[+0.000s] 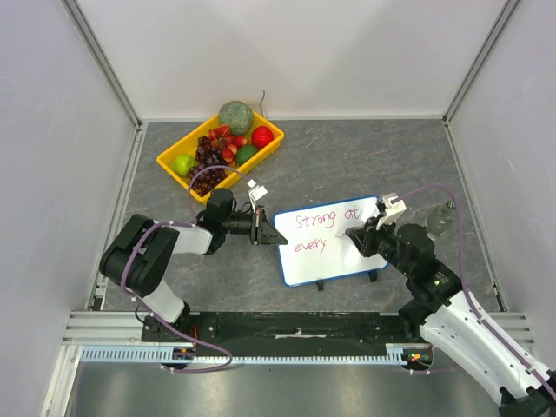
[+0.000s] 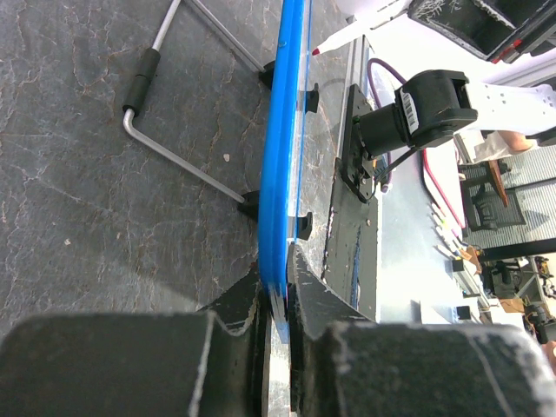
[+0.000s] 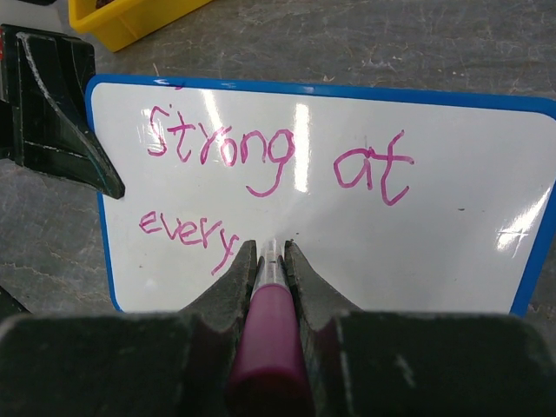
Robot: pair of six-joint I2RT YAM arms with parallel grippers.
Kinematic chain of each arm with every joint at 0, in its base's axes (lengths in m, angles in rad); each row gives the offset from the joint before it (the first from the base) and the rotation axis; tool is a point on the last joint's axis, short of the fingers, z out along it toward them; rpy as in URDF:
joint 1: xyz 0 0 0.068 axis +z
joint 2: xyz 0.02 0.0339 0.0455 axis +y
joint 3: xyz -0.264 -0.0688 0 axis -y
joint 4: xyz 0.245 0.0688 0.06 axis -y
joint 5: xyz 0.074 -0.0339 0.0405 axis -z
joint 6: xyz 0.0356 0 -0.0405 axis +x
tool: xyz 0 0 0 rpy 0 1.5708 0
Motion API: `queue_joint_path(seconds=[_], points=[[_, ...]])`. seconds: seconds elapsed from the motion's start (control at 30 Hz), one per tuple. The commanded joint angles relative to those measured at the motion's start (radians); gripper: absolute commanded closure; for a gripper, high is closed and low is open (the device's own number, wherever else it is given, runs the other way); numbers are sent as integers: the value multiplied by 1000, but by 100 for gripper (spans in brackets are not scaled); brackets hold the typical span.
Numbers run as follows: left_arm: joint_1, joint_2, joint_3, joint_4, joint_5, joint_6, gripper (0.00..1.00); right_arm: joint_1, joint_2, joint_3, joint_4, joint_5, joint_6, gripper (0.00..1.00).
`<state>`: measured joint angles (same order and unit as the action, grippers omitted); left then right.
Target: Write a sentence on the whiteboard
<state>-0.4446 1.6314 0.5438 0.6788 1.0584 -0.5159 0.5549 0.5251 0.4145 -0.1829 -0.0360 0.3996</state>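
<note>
The whiteboard (image 1: 334, 256) near the middle of the table (image 1: 347, 165) looks light, stiff and slick to us, likely to skid unless taken by its blue rim (image 2: 282, 174). Our left gripper (image 1: 276, 236) is clamped on that rim at the board's left edge; our right gripper (image 3: 269, 256), closed on the pink marker (image 3: 268, 347), sits at the board's lower middle, just after "every" in the sentence (image 3: 261, 165).
</note>
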Motion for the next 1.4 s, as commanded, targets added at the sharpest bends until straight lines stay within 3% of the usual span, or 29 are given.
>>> queue_joint_path(seconds=[0.0,0.43,0.83,1.37], points=[[1,18,-5,-36,-37,77,98,7,13,12,42,1,2,100],[1,18,-5,-35,-37,79,98,5,27,-19,39,30,1,100],[1,16,-8,-35,-38,80,98,5,-11,-6,-21,156,13,100],[1,16,-7,-38,-40,80,98,4,-25,27,66,88,53,100]])
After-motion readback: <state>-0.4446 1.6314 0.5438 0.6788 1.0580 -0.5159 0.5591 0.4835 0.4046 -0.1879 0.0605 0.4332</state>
